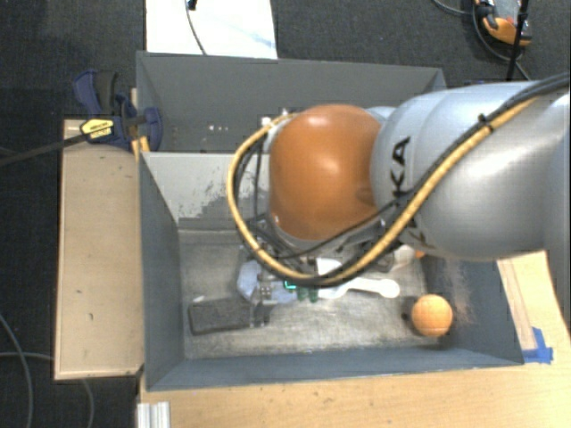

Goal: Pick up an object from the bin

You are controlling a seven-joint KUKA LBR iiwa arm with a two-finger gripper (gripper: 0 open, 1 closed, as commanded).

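gripper (263, 298) hangs beside a dark grey block (219, 316), orange ball (431, 315) well apart. one cannot tell if the gripper is open.

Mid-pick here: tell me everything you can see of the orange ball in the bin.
The orange ball is a small, smooth-looking sphere, evenly orange with a dull finish, whole and unmarked as far as can be seen. It sits on the floor of the bin near the right end, close to the front wall, in the open. Only the floor touches it: the white spoon lies apart to its left, and the arm passes above without covering it.
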